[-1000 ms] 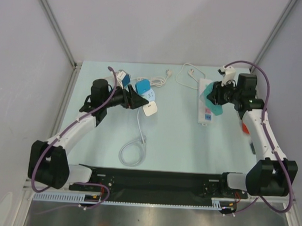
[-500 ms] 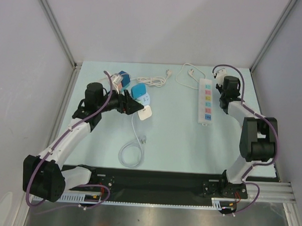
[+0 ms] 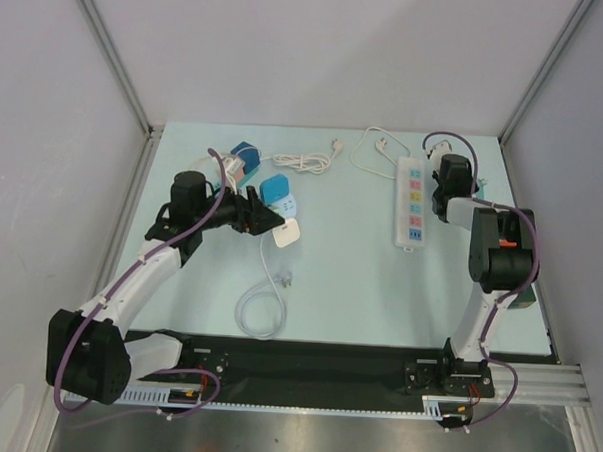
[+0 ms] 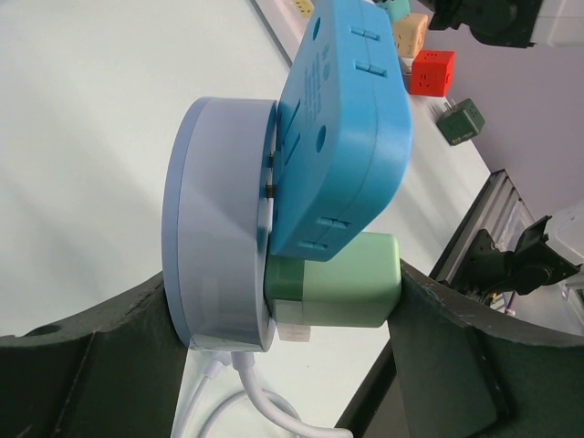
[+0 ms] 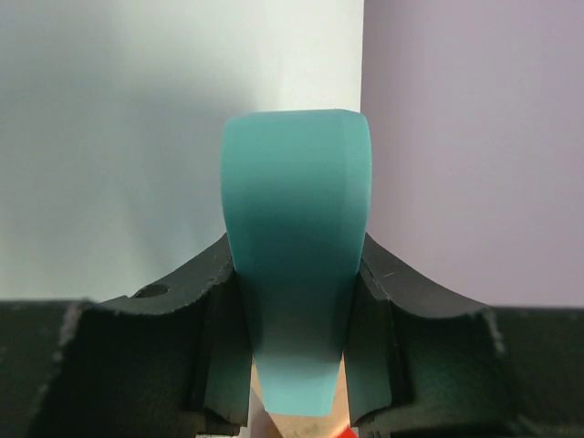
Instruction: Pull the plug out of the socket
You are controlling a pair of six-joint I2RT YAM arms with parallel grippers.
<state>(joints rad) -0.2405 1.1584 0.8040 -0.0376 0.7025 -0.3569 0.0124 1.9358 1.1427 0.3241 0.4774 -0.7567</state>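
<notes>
In the left wrist view a round grey-blue socket point(image 4: 219, 228) carries a blue plug point(image 4: 342, 128) and a green plug point(image 4: 333, 278). My left gripper point(image 4: 274, 301) is shut across the socket and the green plug, one finger against each. In the top view it holds them at mid-left point(image 3: 272, 223), with the socket's white cable point(image 3: 263, 304) trailing toward me. My right gripper point(image 5: 297, 301) is shut on a teal plug point(image 5: 297, 228). The right arm point(image 3: 452, 183) is folded back at the far right, beside the white power strip point(image 3: 410, 203). The teal plug is partly visible in the top view.
A blue cube adapter point(image 3: 243, 153) and loose white cables point(image 3: 304, 164) lie at the back. Red point(image 4: 431, 73) and dark green point(image 4: 459, 121) cube adapters sit by the right edge. Walls close the left, back and right sides.
My right arm has carried the teal plug down and away from above the power strip and folded back to the far right. My left gripper has shifted slightly nearer with the socket.
</notes>
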